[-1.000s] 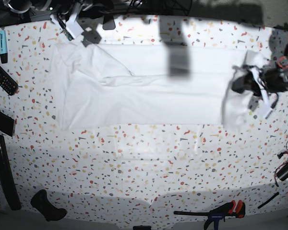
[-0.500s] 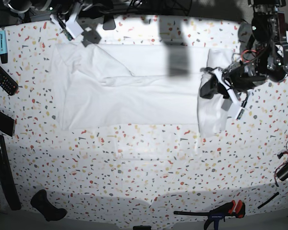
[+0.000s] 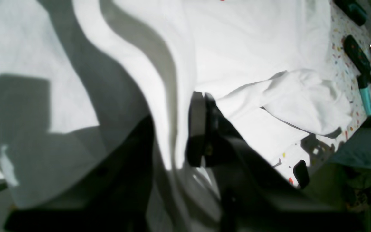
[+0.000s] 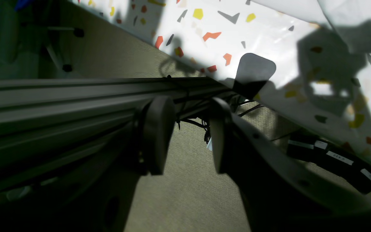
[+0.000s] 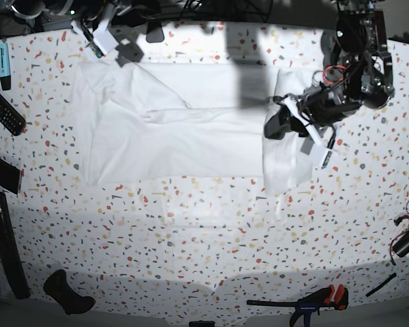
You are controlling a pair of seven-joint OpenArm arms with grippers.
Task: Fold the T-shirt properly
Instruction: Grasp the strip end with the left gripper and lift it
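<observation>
- The large plain white soft-fabric T-shirt [image 5: 184, 129] lies spread across the far half of the white speckled terrazzo tabletop [image 5: 204, 231], its body flat and one sleeve rumpled at the end away from the arm.
- The left gripper [image 5: 278, 122] is clenched on the T-shirt's end; from the wrist view a fold of cloth runs down between the dark fingers [image 3: 196, 129], pinched tight.
- Compared with a second ago, that gripper has carried the lifted end inward over the T-shirt's body: the raised flap hung past the cloth's outer edge then, and now it hangs well inside, so the flat part looks shorter.
- The right gripper [image 4: 187, 135] stands parted with nothing between its jaws, off the tabletop's edge beyond the T-shirt; I think it sits at the rig frame, though the view is dim.
- A teal marker pen [image 5: 5, 65] and a black remote control [image 5: 3, 107] lie beside the T-shirt's sleeve end, unmoved.
</observation>
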